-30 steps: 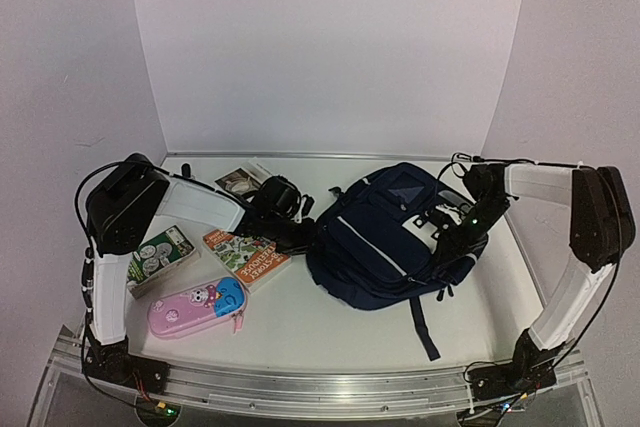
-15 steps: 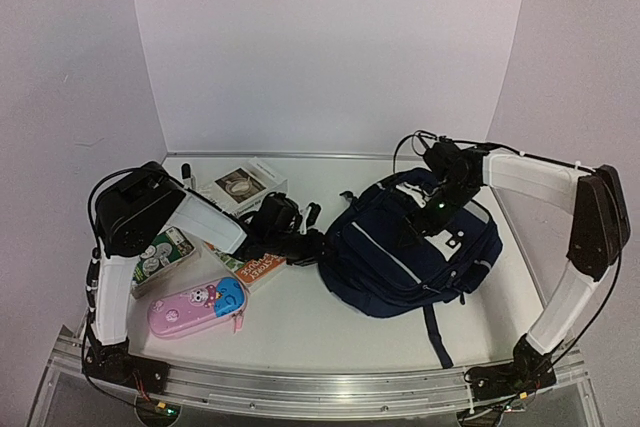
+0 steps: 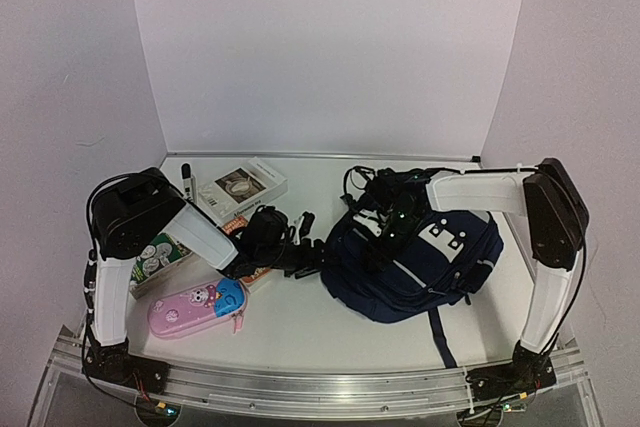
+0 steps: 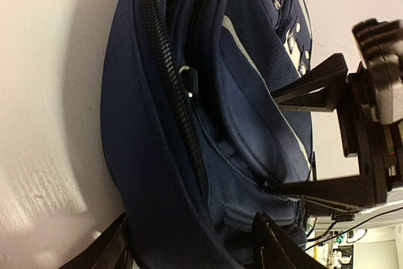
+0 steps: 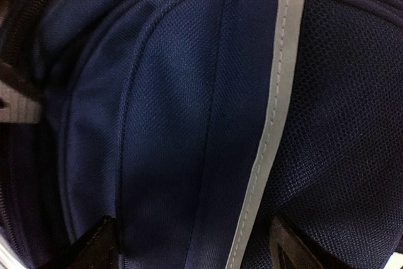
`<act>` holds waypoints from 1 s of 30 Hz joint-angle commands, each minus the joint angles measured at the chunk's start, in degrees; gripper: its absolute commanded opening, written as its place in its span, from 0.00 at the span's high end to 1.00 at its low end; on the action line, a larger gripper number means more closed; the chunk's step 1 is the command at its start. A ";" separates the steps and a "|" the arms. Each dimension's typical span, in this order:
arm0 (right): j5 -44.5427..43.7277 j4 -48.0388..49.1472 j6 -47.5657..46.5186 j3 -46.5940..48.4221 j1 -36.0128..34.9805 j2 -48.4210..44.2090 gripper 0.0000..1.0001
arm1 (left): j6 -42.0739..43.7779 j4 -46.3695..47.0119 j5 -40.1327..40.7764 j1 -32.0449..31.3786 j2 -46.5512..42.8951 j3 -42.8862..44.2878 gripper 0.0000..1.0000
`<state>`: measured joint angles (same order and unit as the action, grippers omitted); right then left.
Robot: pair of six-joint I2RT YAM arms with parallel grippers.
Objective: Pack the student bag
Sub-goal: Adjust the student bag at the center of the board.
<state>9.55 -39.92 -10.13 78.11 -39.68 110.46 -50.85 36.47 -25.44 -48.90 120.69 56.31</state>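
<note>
We find the student bag point(image 3: 430, 267) lying on the table point(image 3: 300, 325), its zipped side directly ahead of the left gripper point(image 3: 310, 255) and its front pocket under the right gripper point(image 3: 385, 239). The left jaws stand wide, the bag's edge between the fingertips, with no pinch visible. The right jaws are spread wide over the fabric, holding nothing. A pink-and-blue pencil case point(image 3: 196, 306) lies to the left of the left gripper, beside its forearm.

It was a robotics lab test cell: a white table point(image 3: 300, 332) boxed by plain white panels point(image 3: 330, 47), with 2 robot arms point(image 3: 205, 232) bolted to an aluminium rail point(image 3: 320, 385).
</note>
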 commanded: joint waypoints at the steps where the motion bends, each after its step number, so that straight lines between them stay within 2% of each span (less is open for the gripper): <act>1: -11.43 2.49 1.72 0.18 -0.07 0.91 0.39 | -2.46 0.03 -0.05 -0.47 -1.54 -3.68 0.36; 5: -13.69 2.33 1.20 0.76 -0.03 -2.30 0.90 | -3.49 3.83 0.59 -0.49 -2.24 -6.85 0.36; 7: -13.01 2.01 0.65 1.69 0.04 -4.79 1.00 | -3.90 4.96 0.62 -0.50 -2.27 -7.83 0.35; 16: -5.62 -0.44 -1.53 7.92 0.04 -14.17 1.00 | -3.56 5.17 -0.49 -0.48 -0.47 -6.84 0.35; 22: -7.21 -0.78 -2.43 10.65 2.00 -16.26 1.00 | -3.99 11.38 -1.13 -0.53 -2.23 -9.98 0.31; 26: -2.01 -0.98 0.12 11.50 4.45 -16.60 1.00 | -3.42 12.77 -2.24 -0.59 -3.11 -10.78 0.30; 30: -0.56 -1.04 2.24 12.40 4.68 -15.89 1.00 | -2.68 15.07 -3.29 -1.27 -5.06 -11.15 0.31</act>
<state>9.02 -46.74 -10.64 84.77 -36.41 99.59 -55.34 51.73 -25.84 -48.97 118.70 47.05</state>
